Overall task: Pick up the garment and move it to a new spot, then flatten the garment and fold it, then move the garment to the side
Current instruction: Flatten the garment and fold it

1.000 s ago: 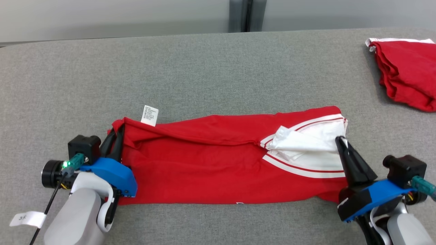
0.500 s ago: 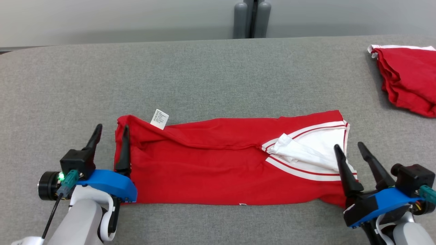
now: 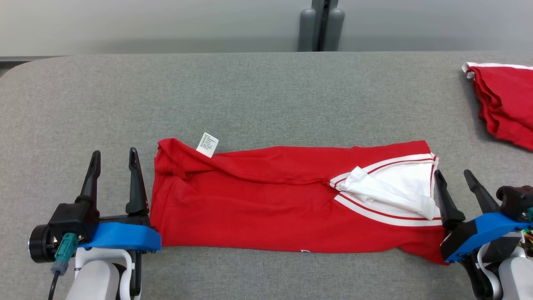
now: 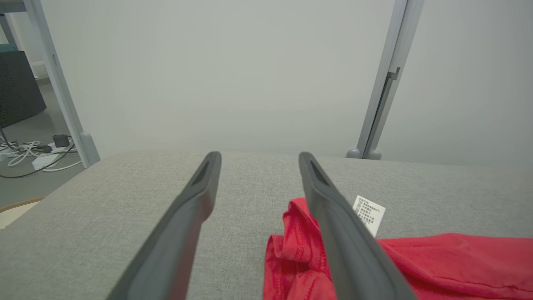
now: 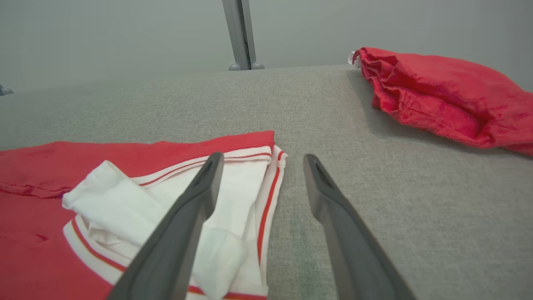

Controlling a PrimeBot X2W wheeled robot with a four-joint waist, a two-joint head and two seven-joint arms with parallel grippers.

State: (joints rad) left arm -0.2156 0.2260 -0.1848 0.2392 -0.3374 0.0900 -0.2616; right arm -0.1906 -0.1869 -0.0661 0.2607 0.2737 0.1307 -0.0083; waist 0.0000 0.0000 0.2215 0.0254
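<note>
The red garment lies folded into a long band across the grey table, with a white striped part at its right end and a white label near its left end. My left gripper stands open just off the garment's left edge, nothing between its fingers. The garment's left corner lies beside the right-hand finger in the left wrist view. My right gripper stands open at the garment's right end, empty; in the right wrist view one finger hangs over the white part.
A second red cloth lies crumpled at the table's far right, also visible as the red heap. A grey post stands behind the table's far edge. Cables lie on the floor beyond the table's left end.
Both grippers were shut on the garment's ends; they have opened, let it go and moved farther apart. The camera has shifted.
</note>
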